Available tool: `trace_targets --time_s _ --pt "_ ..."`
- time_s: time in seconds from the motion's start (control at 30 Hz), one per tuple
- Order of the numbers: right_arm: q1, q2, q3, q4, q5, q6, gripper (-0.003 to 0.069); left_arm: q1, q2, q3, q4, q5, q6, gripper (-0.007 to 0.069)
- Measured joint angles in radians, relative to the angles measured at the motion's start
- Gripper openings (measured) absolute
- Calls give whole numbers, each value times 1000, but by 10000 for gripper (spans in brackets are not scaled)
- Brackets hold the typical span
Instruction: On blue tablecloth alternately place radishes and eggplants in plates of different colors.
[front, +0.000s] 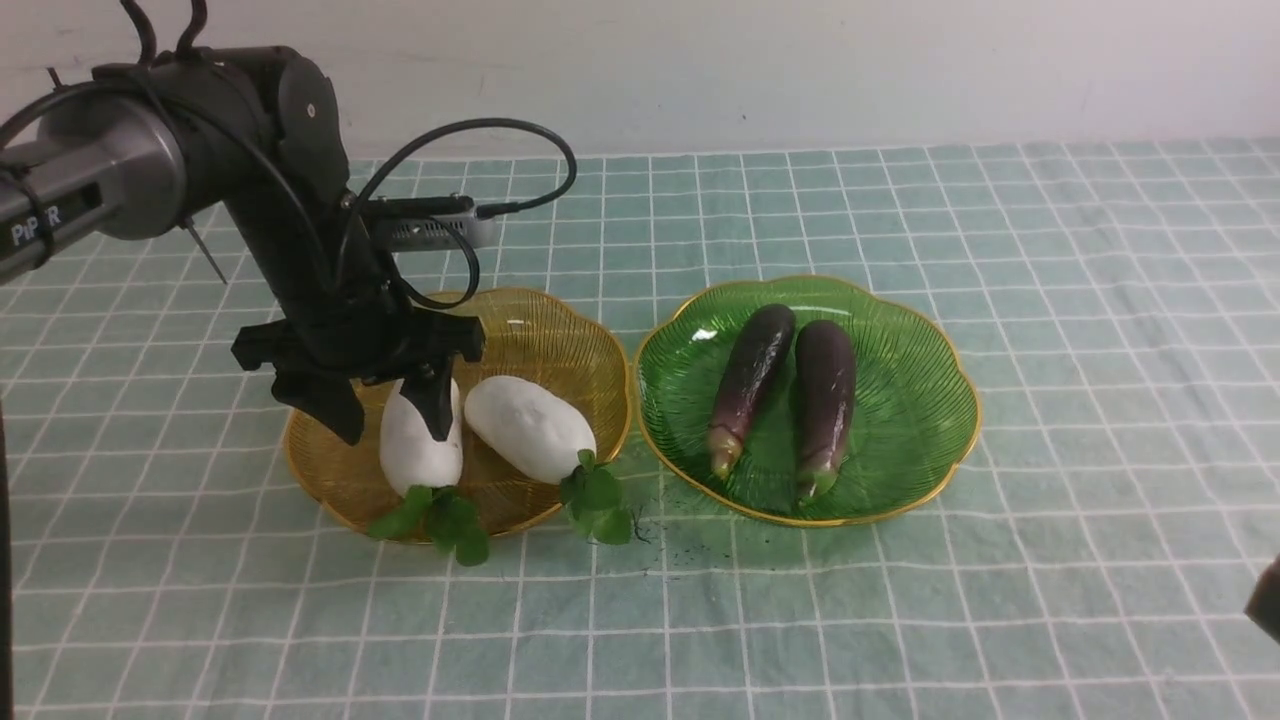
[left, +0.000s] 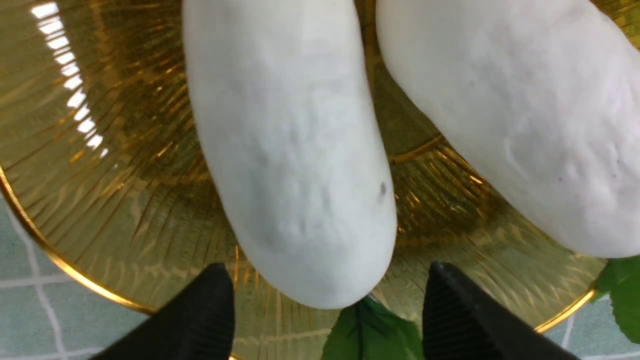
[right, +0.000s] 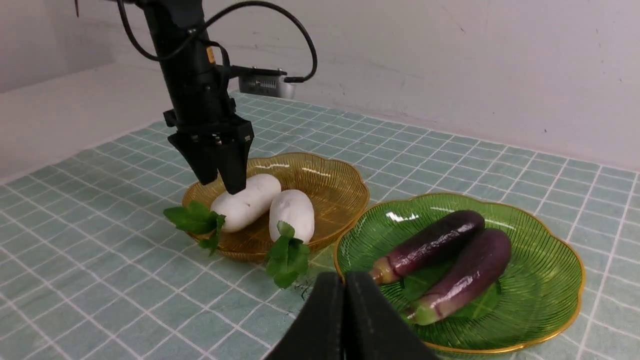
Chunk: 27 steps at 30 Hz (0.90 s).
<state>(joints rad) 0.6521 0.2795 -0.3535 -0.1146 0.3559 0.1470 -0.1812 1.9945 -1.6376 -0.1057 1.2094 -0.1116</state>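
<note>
Two white radishes (front: 420, 450) (front: 530, 428) lie side by side in the amber plate (front: 560, 315), their green leaves over its near rim. Two purple eggplants (front: 752, 385) (front: 825, 405) lie in the green plate (front: 905, 400). My left gripper (front: 395, 437) is open and low over the left radish. In the left wrist view the gripper (left: 325, 270) has that radish (left: 295, 175) between its black fingers (left: 460, 315). My right gripper (right: 345, 280) is shut and empty, well above the table, off to the right.
The blue tablecloth (front: 1000, 620) covers the whole table. A white wall runs along its far edge. The left arm (right: 195, 75) rises above the amber plate (right: 325, 185). The two plates nearly touch at mid-table.
</note>
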Motion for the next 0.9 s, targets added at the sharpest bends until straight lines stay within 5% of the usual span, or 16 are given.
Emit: trace_targets --time_s 0.1,0.27,0.9 --pt "0 -1 14 -4 -4 0 -15 0 0 0 -10 0 3 333" --pt "0 -1 17 -5 18 0 -15 0 0 -16 8 8 42 35" --pt "-2 -59 78 -7 17 0 -15 0 -39 -73 11 18 52 -8"
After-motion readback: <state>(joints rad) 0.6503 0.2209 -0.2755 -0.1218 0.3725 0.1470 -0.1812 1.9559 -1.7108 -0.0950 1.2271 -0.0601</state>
